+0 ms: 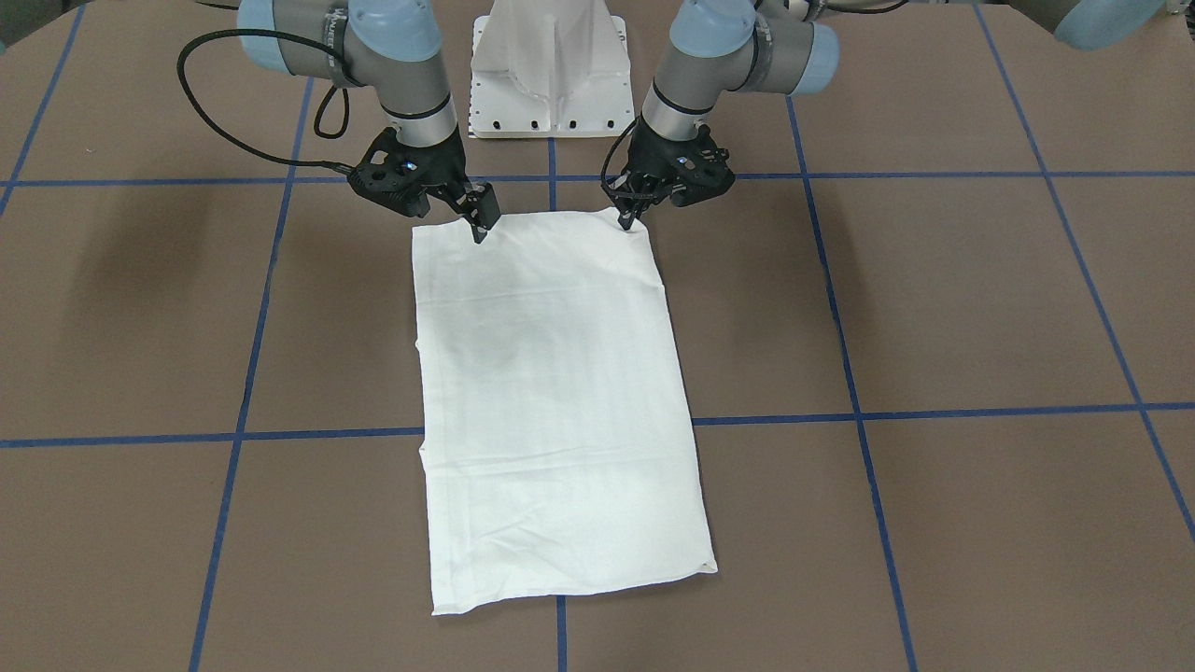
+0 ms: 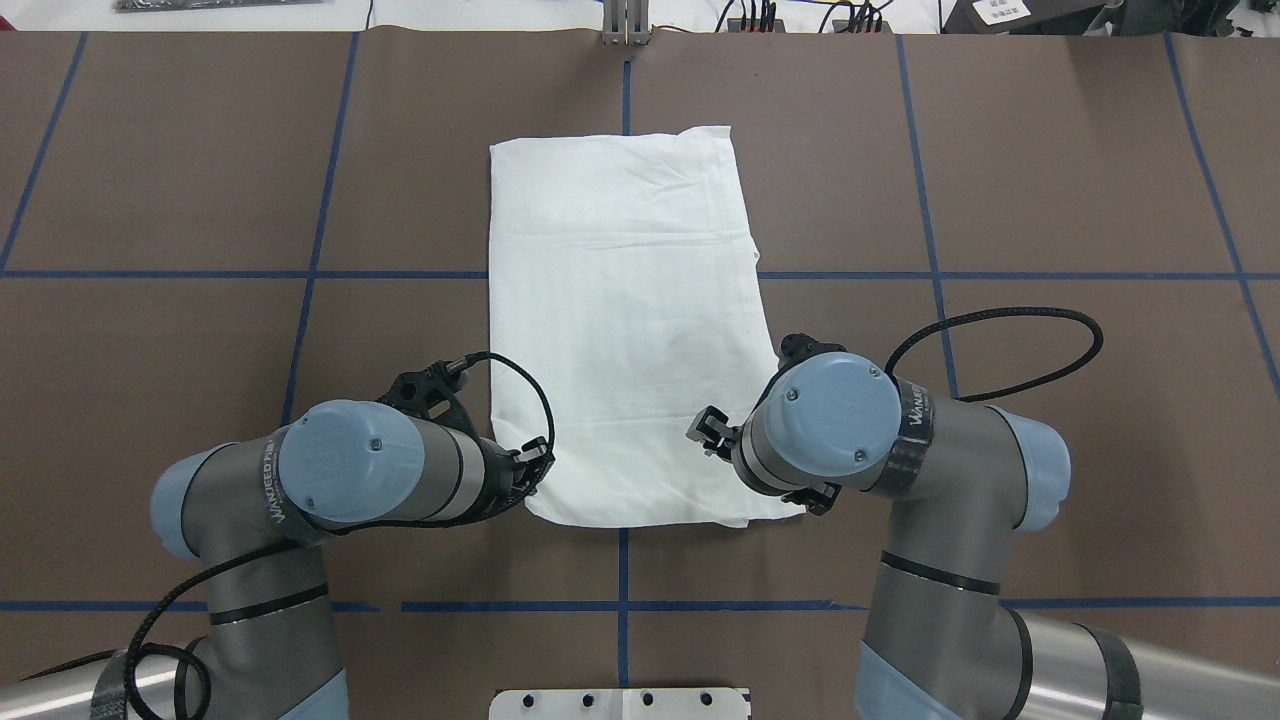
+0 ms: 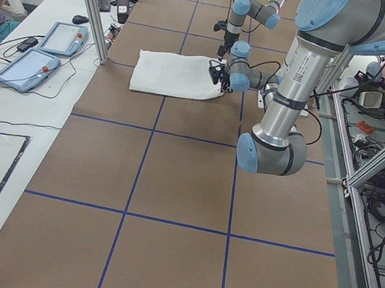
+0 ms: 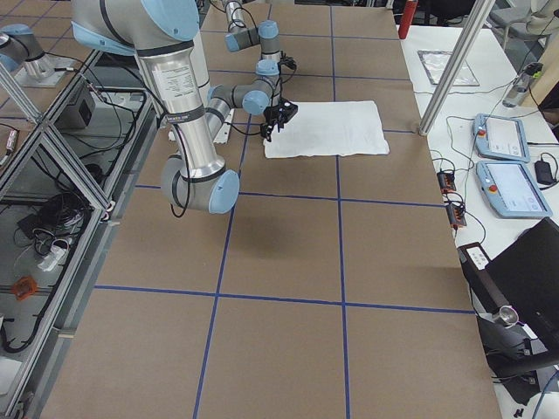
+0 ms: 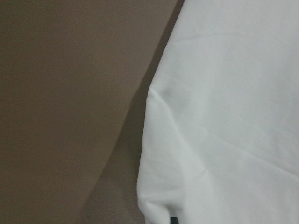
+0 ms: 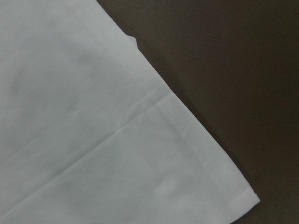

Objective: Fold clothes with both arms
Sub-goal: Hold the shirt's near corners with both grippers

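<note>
- The white cotton shirt (image 1: 560, 401) is folded into a long, narrow rectangle with no sleeve or print showing. It lies flat at the middle of the table, its long side running away from the robot, and a few shallow creases cross its far end.
- The left gripper (image 1: 625, 222) sits on the near corner on the robot's left. Its fingers are drawn together, and in the left wrist view the cloth edge rises toward it with a shadow underneath, so it appears to be pinching the shirt.
- The right gripper (image 1: 480, 224) is tips-down at the near hem, a little inside the other corner. It cannot be told whether any cloth is caught between its fingers.
- The step in hand is probably to take the near hem and carry it over to the far end, halving the rectangle.
- To do this well, both grippers should catch every layer before rising, then lift together at equal height.
- The hem should stay lightly taut between them as they travel straight along the long side, until it lies over the far edge.
- The free corner outside the right gripper may droop and tuck under.
- The two grey-silver tubular arms, left (image 2: 380, 470) and right (image 2: 880, 430), bend low over the near end.
- The brown table (image 1: 980, 299) carries a grid of blue tape lines (image 1: 934, 411).
- The white pedestal base (image 1: 551, 65) stands behind the hem, apart from it.
</note>
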`<state>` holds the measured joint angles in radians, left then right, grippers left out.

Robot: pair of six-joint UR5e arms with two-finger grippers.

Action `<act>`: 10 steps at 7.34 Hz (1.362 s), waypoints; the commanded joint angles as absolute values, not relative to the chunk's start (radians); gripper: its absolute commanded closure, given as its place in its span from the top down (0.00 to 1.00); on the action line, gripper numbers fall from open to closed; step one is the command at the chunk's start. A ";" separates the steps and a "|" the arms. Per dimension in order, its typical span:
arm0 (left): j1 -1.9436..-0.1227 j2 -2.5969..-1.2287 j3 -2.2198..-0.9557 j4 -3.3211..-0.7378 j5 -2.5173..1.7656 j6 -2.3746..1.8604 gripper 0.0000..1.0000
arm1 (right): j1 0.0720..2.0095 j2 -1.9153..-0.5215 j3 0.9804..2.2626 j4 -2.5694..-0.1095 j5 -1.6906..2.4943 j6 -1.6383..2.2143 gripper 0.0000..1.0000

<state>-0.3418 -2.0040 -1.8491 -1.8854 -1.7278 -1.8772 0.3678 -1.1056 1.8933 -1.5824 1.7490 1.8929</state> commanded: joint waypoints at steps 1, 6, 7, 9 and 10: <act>-0.345 -2.003 -1.851 -1.885 -1.727 -1.878 0.00 | 0.342 -1.094 1.861 -1.586 1.750 1.962 1.00; -0.345 -2.003 -1.851 -1.885 -1.729 -1.882 0.00 | 0.299 -1.088 1.821 -1.588 1.743 1.993 1.00; -0.345 -2.003 -1.850 -1.885 -1.729 -1.882 0.00 | 0.299 -1.072 1.816 -1.591 1.741 1.993 1.00; -0.345 -2.003 -1.850 -1.885 -1.729 -1.882 0.00 | 0.301 -1.065 1.806 -1.588 1.738 1.991 1.00; -0.345 -2.005 -1.851 -1.885 -1.729 -1.882 0.00 | 0.299 -1.062 1.784 -1.583 1.727 1.990 1.00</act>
